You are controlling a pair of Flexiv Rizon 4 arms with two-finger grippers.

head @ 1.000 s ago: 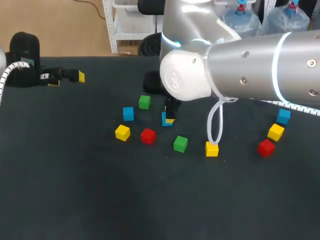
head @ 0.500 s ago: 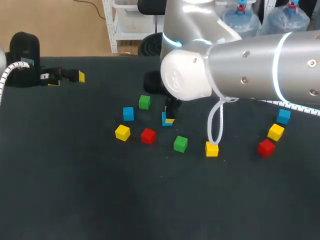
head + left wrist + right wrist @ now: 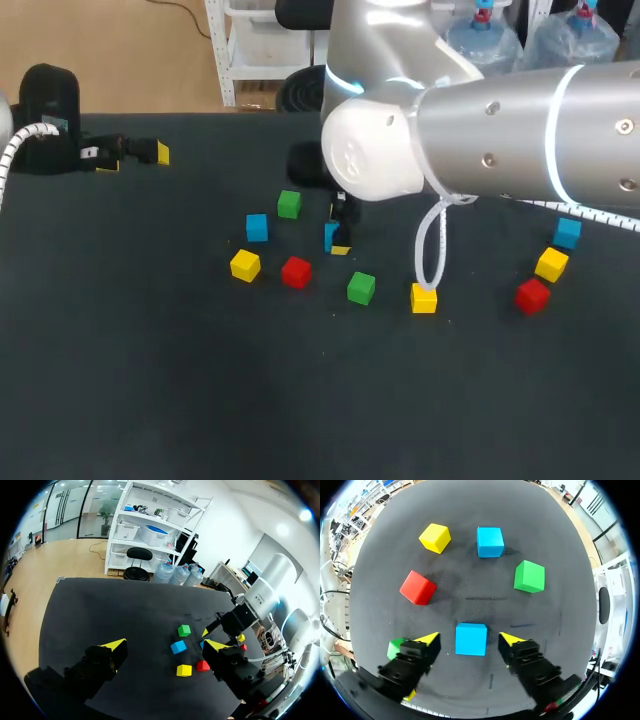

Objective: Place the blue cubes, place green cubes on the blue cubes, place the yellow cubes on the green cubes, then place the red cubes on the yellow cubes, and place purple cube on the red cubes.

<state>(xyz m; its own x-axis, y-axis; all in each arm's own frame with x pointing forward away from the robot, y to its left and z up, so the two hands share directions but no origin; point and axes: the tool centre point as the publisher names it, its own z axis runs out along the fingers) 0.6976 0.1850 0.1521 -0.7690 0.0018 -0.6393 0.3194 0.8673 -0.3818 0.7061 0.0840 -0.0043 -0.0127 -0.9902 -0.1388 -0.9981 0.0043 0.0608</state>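
Heads up: your right gripper (image 3: pixel 470 638) hangs low over the table (image 3: pixel 150 380) with its fingers spread. The middle blue cube (image 3: pixel 471 641) sits flat on the mat right between the yellow tips. A sliver of mat shows on either side of it, so the gripper is released and isn't pinching anything.

Take that cube as the clock centre in the head view:
- A green cube (image 3: pixel 289 204) is at 10 o'clock.
- A second blue cube (image 3: pixel 257 227) is at 9.
- A yellow cube (image 3: pixel 245 265) is at 8.
- A red cube (image 3: pixel 296 272) is closer in, between 7 and 8.
- Another green cube (image 3: pixel 361 288) is at 5.
- A second yellow cube (image 3: pixel 424 298) is at 4. The white cable loop (image 3: pixel 430 250) off your right arm (image 3: pixel 500 130) hangs just above it in that view.
- Well out between 3 and 4 there's a bunch of three: the far blue cube (image 3: pixel 567 232), far yellow cube (image 3: pixel 551 264) and far red cube (image 3: pixel 533 295). They're close together, each one down on the mat.

Your left gripper (image 3: pixel 165 645) is way off at the table's 10 o'clock corner. Its fingers are wide apart and hold nothing.
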